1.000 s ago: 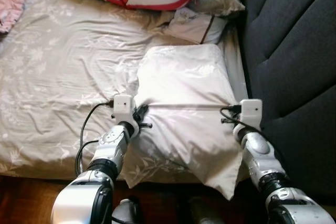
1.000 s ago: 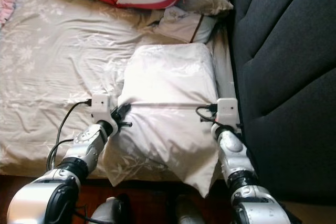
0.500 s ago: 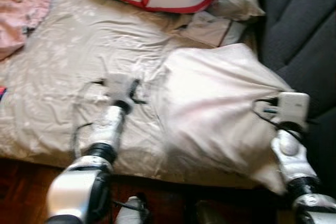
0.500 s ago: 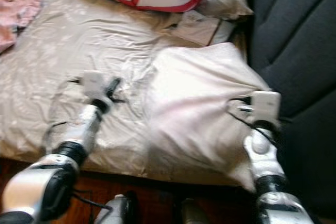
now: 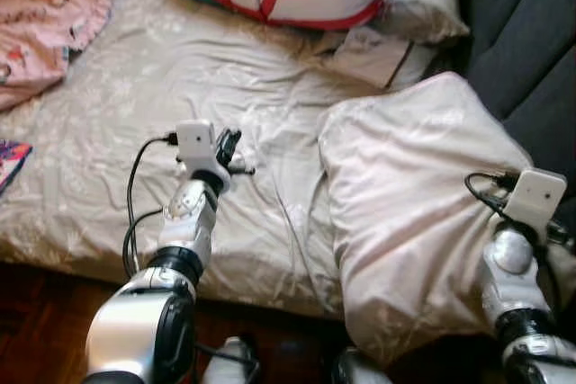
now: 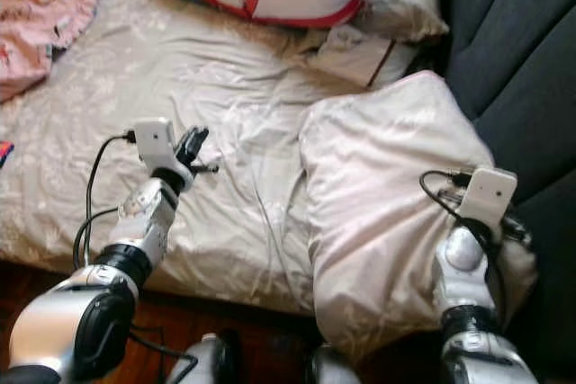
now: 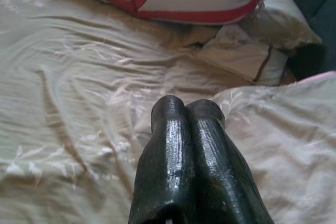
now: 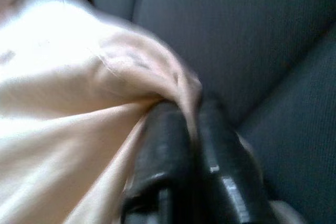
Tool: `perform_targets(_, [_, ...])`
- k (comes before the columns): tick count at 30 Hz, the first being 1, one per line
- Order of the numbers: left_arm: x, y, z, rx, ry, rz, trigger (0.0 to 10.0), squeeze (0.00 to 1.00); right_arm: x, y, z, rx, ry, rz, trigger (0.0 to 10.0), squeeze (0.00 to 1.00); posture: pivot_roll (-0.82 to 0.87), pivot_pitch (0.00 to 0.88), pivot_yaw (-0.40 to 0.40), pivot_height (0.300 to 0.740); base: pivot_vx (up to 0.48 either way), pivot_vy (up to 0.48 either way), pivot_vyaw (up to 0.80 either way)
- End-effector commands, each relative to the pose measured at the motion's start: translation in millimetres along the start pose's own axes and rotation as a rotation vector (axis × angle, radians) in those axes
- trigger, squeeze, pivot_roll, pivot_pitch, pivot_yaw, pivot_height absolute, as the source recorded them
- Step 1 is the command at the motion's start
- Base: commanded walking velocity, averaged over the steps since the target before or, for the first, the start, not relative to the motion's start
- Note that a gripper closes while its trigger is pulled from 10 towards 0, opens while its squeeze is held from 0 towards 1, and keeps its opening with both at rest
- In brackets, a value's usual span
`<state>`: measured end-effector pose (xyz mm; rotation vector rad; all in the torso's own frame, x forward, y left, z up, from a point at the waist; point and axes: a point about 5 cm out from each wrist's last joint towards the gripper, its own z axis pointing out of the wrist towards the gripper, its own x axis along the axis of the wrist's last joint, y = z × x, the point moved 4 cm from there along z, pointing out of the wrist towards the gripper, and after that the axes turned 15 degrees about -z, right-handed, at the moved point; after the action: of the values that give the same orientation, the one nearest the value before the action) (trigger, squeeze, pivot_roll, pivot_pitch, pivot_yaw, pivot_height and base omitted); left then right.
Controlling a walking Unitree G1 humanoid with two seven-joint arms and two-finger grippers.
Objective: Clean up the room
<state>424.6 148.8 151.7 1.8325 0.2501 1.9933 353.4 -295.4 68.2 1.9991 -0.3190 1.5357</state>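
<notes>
Right claw half-buried in pillow.

I see the pale beige pillow lying rumpled at the bed's right edge, against the dark headboard. Its near end hangs over the bed's front edge, and a fold of its cover is pinched in the right gripper.
</notes>
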Motion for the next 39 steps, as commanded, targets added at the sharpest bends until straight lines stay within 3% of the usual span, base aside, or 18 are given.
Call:
perform_targets(1, [-13, -12.0, -8.0, 0.032, -0.055, 0.013, 10.0, 0.00, -38, -5.8, -8.3, 0.052, -0.171, 0.039, 10.0, 0.00, -0.20, 0.189, -0.025, 0.740, 0.000, 0.000, 0.00])
perform_targets(2, [-13, -12.0, -8.0, 0.032, -0.055, 0.013, 10.0, 0.00, -38, -5.8, -8.3, 0.052, -0.171, 0.039, 10.0, 0.00, -0.20, 0.189, -0.025, 0.740, 0.000, 0.000, 0.00])
perform_targets(7, [-16, -23.0, -13.1, 0.058, -0.071, 0.024, 10.0, 0.00, -74, -42.8, -31.3, 0.229, -0.385, 0.079, 10.0, 0.00, -0.20, 0.191, -0.028, 0.740, 0.000, 0.000, 0.00])
perform_targets(9, [-16, -23.5, -13.4, 0.060, -0.072, 0.024, 10.0, 0.00, -78, -44.9, -33.9, 0.236, -0.412, 0.098, 10.0, 0.00, -0.20, 0.192, -0.028, 0.740, 0.000, 0.000, 0.00])
perform_targets(11, [-17, -25.5, -14.7, 0.065, -0.079, 0.027, 10.0, 0.00, -96, -63.4, -50.7, 0.314, -0.549, 0.243, 10.0, 0.00, -0.20, 0.193, -0.029, 0.740, 0.000, 0.000, 0.00])
perform_targets(12, [-17, -25.5, -14.7, 0.065, -0.079, 0.027, 10.0, 0.00, -96, -63.4, -50.7, 0.314, -0.549, 0.243, 10.0, 0.00, -0.20, 0.193, -0.029, 0.740, 0.000, 0.000, 0.00])
perform_targets(17, [-18, -29.0, -16.2, 0.078, -0.082, 0.022, 10.0, 0.00, -104, -96.8, -75.8, 0.492, -0.616, 0.298, 10.0, 0.00, -0.20, 0.194, -0.028, 0.740, 0.000, 0.000, 0.00])
perform_targets(19, [-18, -29.4, -16.3, 0.080, -0.081, 0.022, 10.0, 0.00, -106, -100.2, -79.3, 0.509, -0.628, 0.299, 10.0, 0.00, -0.20, 0.194, -0.028, 0.740, 0.000, 0.000, 0.00])
perform_targets(21, [-18, -30.0, -16.8, 0.082, -0.083, 0.025, 10.0, 0.00, -117, -109.9, -95.1, 0.569, -0.703, 0.310, 10.0, 0.00, -0.20, 0.194, -0.028, 0.740, 0.000, 0.000, 0.00])
perform_targets(25, [-19, -30.3, -17.5, 0.082, -0.085, 0.026, 10.0, 0.00, -127, -112.1, -105.2, 0.617, -0.726, 0.236, 10.0, 0.00, -0.19, 0.193, -0.029, 0.740, 0.000, 0.000, 0.00])
perform_targets(27, [-20, -29.9, -18.3, 0.081, -0.085, 0.027, 10.0, 0.00, -131, -101.1, -99.5, 0.616, -0.624, -0.009, 10.0, 0.00, -0.18, 0.195, -0.027, 0.740, 0.000, 0.000, 0.00])
perform_targets(28, [-21, -29.4, -18.9, 0.080, -0.086, 0.027, 10.0, 0.00, -131, -95.2, -95.5, 0.601, -0.594, -0.071, 10.0, 0.00, -0.18, 0.195, -0.027, 0.740, 0.000, 0.000, 0.00])
perform_targets(33, [-26, -27.5, -21.2, 0.075, -0.091, 0.025, 10.0, 0.00, -122, -83.6, -80.6, 0.542, -0.532, -0.066, 10.0, 0.00, -0.19, 0.191, -0.029, 0.740, 0.000, 0.000, 0.00])
perform_targets(37, [-28, -27.3, -22.2, 0.077, -0.096, 0.023, 10.0, 0.00, -116, -77.1, -71.6, 0.523, -0.484, -0.119, 10.0, 0.00, -0.18, 0.190, -0.029, 0.740, 0.000, 0.000, 0.00])
perform_targets(39, [-29, -26.7, -22.1, 0.077, -0.096, 0.018, 10.0, 0.00, -101, -72.0, -59.6, 0.498, -0.397, -0.175, 10.0, 0.00, -0.18, 0.189, -0.027, 0.740, 0.000, 0.000, 0.00])
